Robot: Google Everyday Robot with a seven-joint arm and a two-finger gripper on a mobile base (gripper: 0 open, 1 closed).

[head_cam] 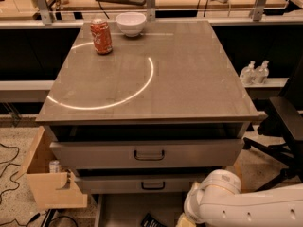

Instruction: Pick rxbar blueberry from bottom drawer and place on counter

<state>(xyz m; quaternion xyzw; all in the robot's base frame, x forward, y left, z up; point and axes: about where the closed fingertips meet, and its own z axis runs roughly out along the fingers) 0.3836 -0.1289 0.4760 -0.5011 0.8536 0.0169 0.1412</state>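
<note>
Early stage: the bottom drawer [120, 211] stands open with the rxbar blueberry [151, 220] lying inside, the pincer [183, 219] low just beside it, its opening impossible to tell; lifting and worktop [189, 79] placement remain.

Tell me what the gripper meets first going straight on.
The gripper is partly in view at the bottom of the frame. Its arm points down into the bottom drawer, so likely the drawer floor beside the rxbar blueberry; depth unclear.

arm [246, 207] — white, bent, lower right | gripper — partly in view at the bottom edge
</note>
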